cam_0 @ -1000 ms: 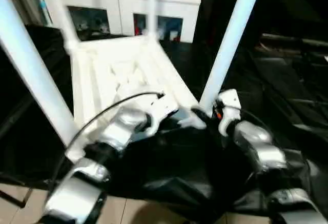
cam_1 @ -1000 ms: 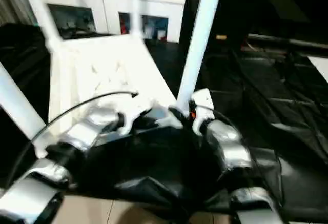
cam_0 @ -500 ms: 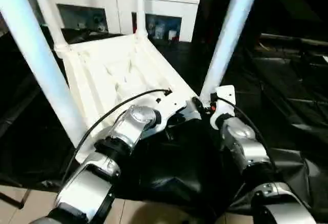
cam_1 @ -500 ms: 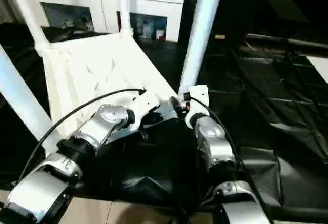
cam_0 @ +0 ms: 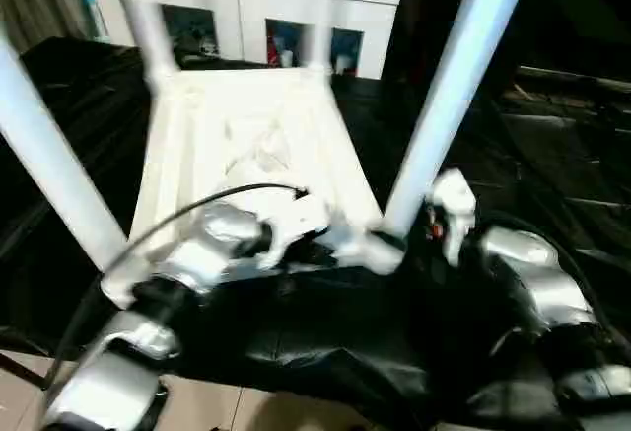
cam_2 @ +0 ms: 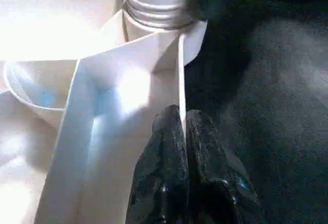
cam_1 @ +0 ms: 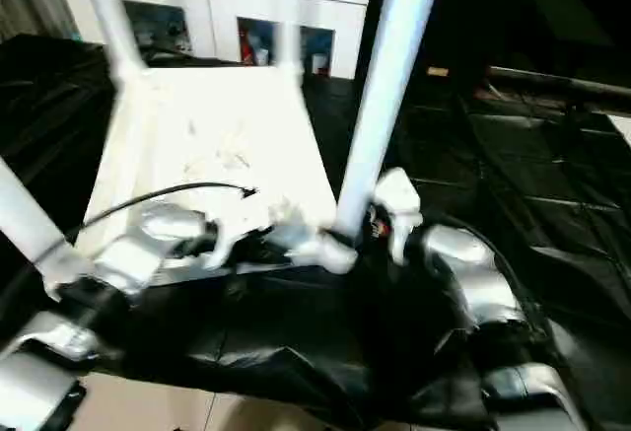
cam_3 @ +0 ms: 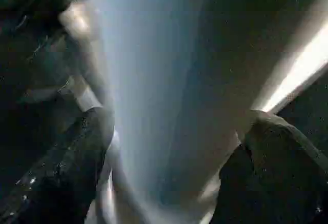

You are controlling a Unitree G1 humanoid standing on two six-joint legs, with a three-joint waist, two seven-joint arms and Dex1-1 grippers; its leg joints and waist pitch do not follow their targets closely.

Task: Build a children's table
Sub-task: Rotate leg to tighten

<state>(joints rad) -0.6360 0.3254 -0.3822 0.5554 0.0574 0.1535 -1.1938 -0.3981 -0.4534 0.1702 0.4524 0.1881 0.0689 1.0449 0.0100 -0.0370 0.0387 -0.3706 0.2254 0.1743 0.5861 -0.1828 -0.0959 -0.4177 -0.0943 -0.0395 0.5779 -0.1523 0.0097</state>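
The children's table lies upside down on the black drape, its ribbed underside (cam_0: pixel 246 145) facing up. Four white legs stand up from its corners, with the near right leg (cam_0: pixel 449 96) closest to my grippers. My left gripper (cam_2: pixel 182 115) is shut on the thin rim wall (cam_2: pixel 180 70) of the top, just beside that leg's corner socket (cam_0: pixel 380 249). My right gripper (cam_3: pixel 169 183) is at the base of the near right leg (cam_3: pixel 169 96), open, with one black finger (cam_3: pixel 66 172) on each side of the tube.
A white cabinet (cam_0: pixel 256 7) stands behind the work table. The black drape (cam_0: pixel 325 342) hangs over the table's front edge, with pale floor (cam_0: pixel 20 401) below it. More black-covered surfaces (cam_0: pixel 562 125) lie to the right. The near left leg (cam_0: pixel 44 165) rises beside my left forearm.
The whole picture has shifted and blurred, so the camera has moved. Both grippers stay at the table's near right corner, the left one still on the rim.
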